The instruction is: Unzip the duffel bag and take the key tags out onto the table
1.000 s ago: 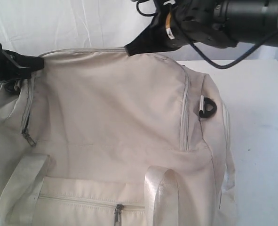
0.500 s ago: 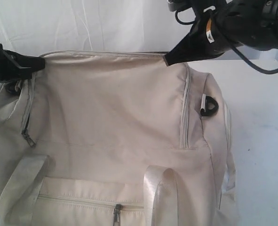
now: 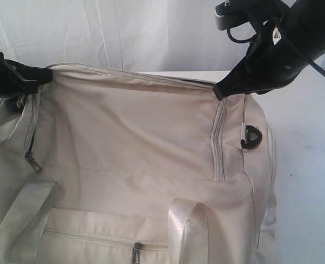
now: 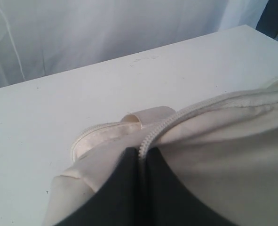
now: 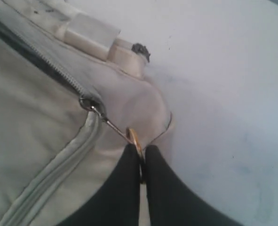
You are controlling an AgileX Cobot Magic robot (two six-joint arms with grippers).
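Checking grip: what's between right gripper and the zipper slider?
Only the thin metal pull, from the duffel bag's slider to the right gripper pinching it; right wrist view.

The exterior view looks obliquely down from close by onto the large cream-white fabric duffel bag (image 3: 135,143) and the wide white table (image 3: 310,181) beneath. Both wrist views peer closely past black fingers (image 4: 115,197) at the bag's pale top zipper (image 5: 49,63), which all three views share.
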